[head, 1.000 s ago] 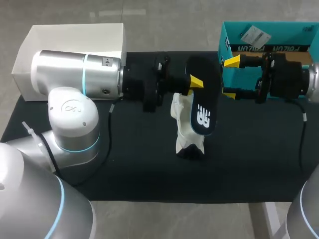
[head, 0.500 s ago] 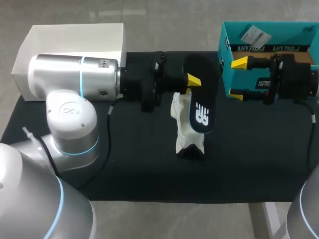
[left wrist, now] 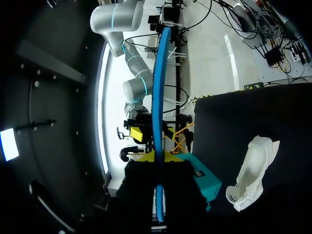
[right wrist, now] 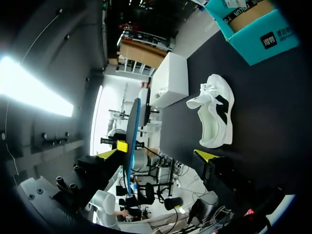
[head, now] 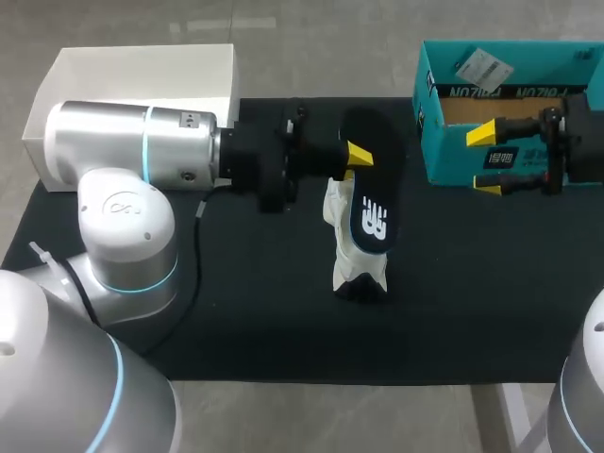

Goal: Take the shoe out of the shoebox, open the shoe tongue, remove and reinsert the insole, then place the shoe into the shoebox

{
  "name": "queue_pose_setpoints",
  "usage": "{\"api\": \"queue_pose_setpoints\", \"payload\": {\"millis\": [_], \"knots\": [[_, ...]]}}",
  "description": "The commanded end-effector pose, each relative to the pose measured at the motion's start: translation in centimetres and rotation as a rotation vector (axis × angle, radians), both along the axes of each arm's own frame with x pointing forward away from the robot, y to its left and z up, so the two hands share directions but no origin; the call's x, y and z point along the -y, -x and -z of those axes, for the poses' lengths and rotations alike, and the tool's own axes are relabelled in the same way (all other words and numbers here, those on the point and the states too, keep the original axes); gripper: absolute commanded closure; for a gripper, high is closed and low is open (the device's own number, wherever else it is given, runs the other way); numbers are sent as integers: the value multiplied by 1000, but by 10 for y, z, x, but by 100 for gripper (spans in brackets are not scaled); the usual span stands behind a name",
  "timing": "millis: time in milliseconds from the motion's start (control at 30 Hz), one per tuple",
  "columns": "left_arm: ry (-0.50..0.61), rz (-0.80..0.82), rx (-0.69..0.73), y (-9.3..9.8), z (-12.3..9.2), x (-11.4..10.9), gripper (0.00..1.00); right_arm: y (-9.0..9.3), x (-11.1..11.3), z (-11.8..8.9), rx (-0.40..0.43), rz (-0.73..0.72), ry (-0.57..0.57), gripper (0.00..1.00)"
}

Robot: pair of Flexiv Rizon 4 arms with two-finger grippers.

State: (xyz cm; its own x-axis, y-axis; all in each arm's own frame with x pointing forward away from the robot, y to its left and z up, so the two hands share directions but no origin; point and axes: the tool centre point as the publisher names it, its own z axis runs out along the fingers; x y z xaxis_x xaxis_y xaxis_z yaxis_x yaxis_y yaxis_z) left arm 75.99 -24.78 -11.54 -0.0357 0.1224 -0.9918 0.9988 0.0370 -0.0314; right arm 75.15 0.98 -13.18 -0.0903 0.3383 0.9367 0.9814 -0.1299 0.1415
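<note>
The left gripper [head: 362, 159], reaching in over the middle of the black tabletop [head: 236, 302], holds a dark insole [head: 371, 184] aloft, its jaws pinching the insole near the upper end. The insole hangs tilted, logo side up, and its lower end overlaps a white shoe [head: 351, 253] in the head view; whether the two touch cannot be told. The shoe rests on the tabletop near the middle, outside the teal shoebox [head: 510, 104], which sits open at the far right corner. A white box [head: 142, 64] stands at the far left corner, partly behind the left arm. The right gripper [head: 487, 160] hovers in front of the shoebox, well apart from the shoe, its jaws spread and holding nothing. From the left wrist view the insole [left wrist: 158, 117] shows edge-on as a thin blue line running out from the left gripper [left wrist: 158, 163], with the shoe [left wrist: 251, 173] lying off to one side on the tabletop [left wrist: 243, 117], a corner of the shoebox [left wrist: 204, 178] close by and the right gripper [left wrist: 131, 143] beyond. The right wrist view shows the right gripper [right wrist: 158, 156] with its two yellow tips wide apart, and ahead of it the shoe [right wrist: 214, 117] upright with its opening in view, the insole [right wrist: 131, 141] edge-on in the left gripper [right wrist: 124, 146], and the shoebox [right wrist: 253, 29] and white box [right wrist: 173, 80] farther off on the tabletop [right wrist: 273, 97].
</note>
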Motion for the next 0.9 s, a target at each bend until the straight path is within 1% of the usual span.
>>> {"api": "queue_pose_setpoints", "payload": {"millis": [33,200,300,433,533,900], "knots": [[-6,3,-3,-1,-1,-5,100,12,34,-14,-52,-62,108,0],[-17,-1,-10,-1,3,-9,100,25,60,-23,-99,-69,200,0],[-23,-7,-17,0,4,-9,100,30,74,-29,-99,-43,216,0],[-29,-11,-19,-1,6,-11,100,35,86,-36,-84,-20,231,0],[-32,-12,-20,-2,6,-11,100,37,89,-36,-88,-11,242,0],[-30,-36,-19,-1,5,-11,100,40,87,-33,-104,-30,253,0]]}}
